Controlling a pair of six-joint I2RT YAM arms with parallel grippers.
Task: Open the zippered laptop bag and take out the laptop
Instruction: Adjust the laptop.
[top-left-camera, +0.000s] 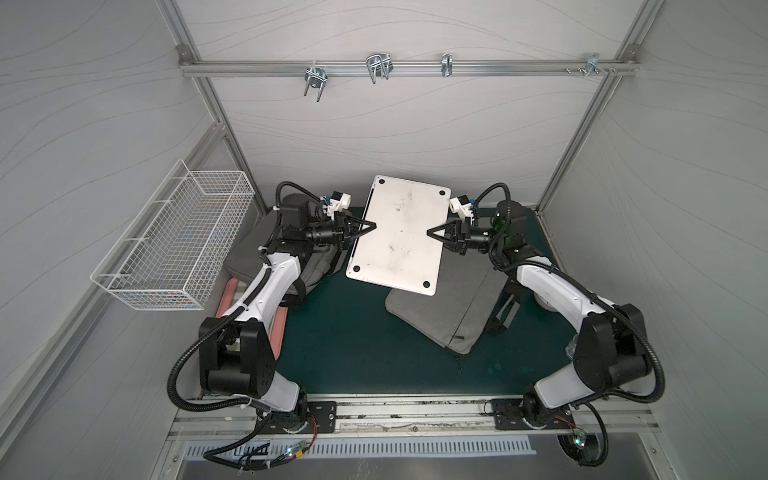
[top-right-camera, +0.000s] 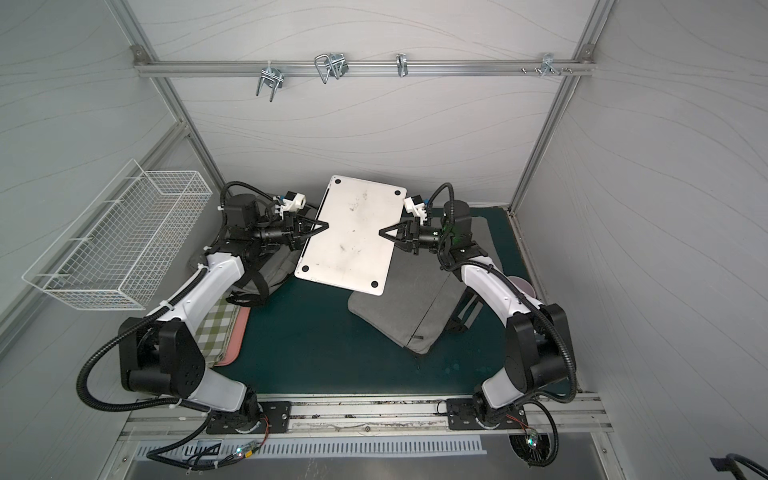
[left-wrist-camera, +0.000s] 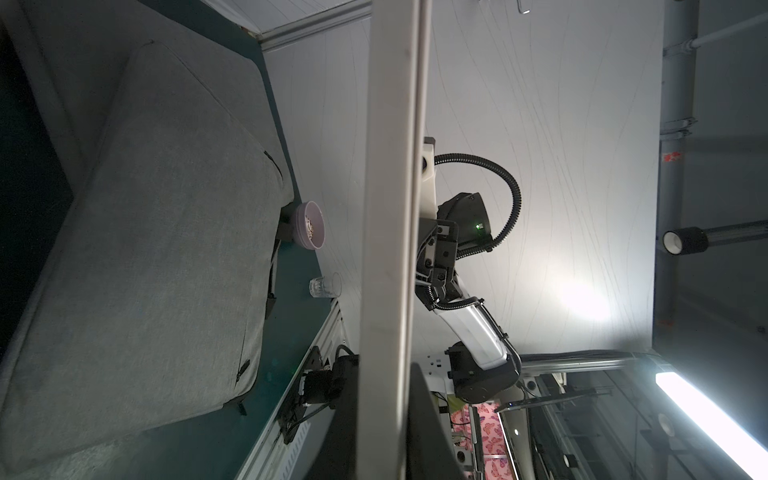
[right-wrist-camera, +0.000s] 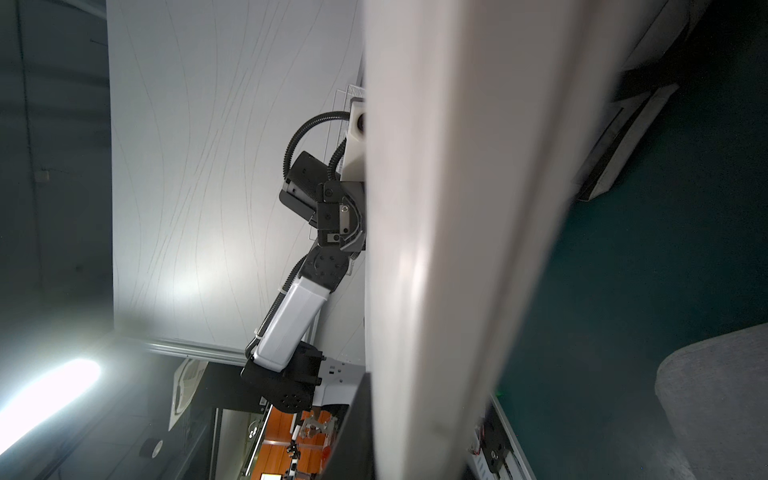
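The silver laptop (top-left-camera: 401, 237) (top-right-camera: 351, 235) hangs in the air above the green mat, underside up with its black feet showing. My left gripper (top-left-camera: 372, 225) (top-right-camera: 327, 225) is shut on its left long edge and my right gripper (top-left-camera: 430, 232) (top-right-camera: 381, 231) is shut on the opposite edge. Both wrist views show the laptop's edge (left-wrist-camera: 390, 208) (right-wrist-camera: 436, 208) running between dark fingers (left-wrist-camera: 432, 419) (right-wrist-camera: 353, 428). The grey zippered laptop bag (top-left-camera: 453, 311) (top-right-camera: 407, 311) (left-wrist-camera: 166, 249) lies flat on the mat, below and to the right of the laptop, partly hidden by it.
A grey backpack (top-left-camera: 249, 253) lies under my left arm, beside a pink tray with a checked cloth (top-right-camera: 220, 328). A white wire basket (top-left-camera: 174, 241) hangs on the left wall. A pink bowl (left-wrist-camera: 309, 224) and a glass (left-wrist-camera: 324, 286) stand by the right wall. Hooks (top-left-camera: 378, 66) hang on the back rail.
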